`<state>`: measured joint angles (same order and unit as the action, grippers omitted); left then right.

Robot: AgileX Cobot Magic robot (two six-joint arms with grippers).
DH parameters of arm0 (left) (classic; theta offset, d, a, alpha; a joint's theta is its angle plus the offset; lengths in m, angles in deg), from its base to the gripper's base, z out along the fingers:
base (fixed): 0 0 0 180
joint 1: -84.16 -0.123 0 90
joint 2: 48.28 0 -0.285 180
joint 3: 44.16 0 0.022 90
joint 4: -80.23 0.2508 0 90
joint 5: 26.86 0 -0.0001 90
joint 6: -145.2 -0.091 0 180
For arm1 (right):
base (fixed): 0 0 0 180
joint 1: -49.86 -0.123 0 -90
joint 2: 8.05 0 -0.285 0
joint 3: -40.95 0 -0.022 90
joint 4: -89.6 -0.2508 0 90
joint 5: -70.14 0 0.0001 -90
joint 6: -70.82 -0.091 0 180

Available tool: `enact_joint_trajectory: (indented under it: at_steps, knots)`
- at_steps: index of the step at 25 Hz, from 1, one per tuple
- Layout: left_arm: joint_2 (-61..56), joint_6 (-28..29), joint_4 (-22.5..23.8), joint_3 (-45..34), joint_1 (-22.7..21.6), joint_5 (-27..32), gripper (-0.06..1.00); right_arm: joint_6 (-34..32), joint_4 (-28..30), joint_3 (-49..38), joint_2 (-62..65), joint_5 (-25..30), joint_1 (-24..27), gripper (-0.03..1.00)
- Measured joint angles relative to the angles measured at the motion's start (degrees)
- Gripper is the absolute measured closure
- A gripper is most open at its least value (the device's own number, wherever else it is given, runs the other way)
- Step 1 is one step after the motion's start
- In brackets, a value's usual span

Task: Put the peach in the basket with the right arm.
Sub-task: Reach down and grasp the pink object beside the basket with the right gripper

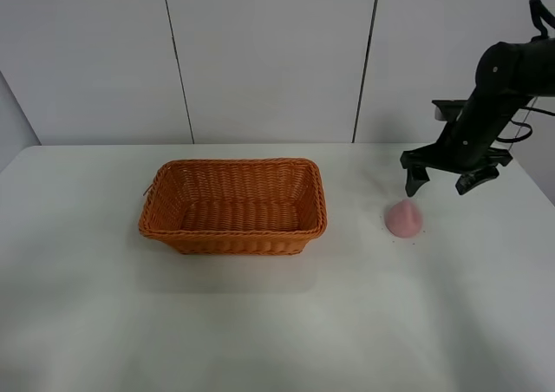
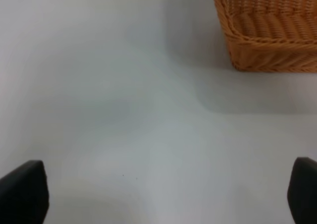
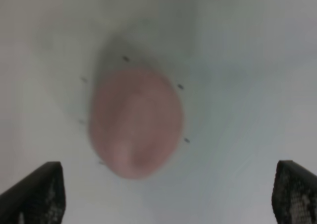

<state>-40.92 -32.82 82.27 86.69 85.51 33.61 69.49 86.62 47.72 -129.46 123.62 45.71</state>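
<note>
- Hovering above the table (image 1: 260,323), the right gripper (image 1: 440,185) is seen with its jaws spread wide and nothing held between them.
- The peach (image 1: 405,218) is shown lying on the table just below the gripper and a little toward the basket side. In the blurred wrist view it is framed between the two fingers, nearer one than the other.
- A miss is judged possible. If the descent is made without centring, the nearer finger could be brought down on the fruit and the round body pushed or rolled away.
- A slip is also to be feared if the jaws are closed on the tapered tip rather than the wider belly, since the peach could be squeezed out.
- The basket (image 1: 232,163) is seen empty and well apart from the peach. Its raised rim could be clipped by a low carry, or the fruit dropped short of it.
- The left gripper (image 2: 163,196) is shown with jaws apart over the table, near a corner of the basket.
</note>
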Motion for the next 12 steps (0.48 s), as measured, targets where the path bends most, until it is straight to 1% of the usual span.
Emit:
enact_joint_trajectory:
  at_steps: [4,12]
  knots:
    - [0.0,0.0,0.0,0.0,0.0,0.0,-0.05,-0.2,-0.6,0.7,-1.0,-1.1,-2.1,0.33]
    - [0.0,0.0,0.0,0.0,0.0,0.0,-0.05,-0.2,-0.6,0.8,-5.4,-3.5,-2.1,0.33]
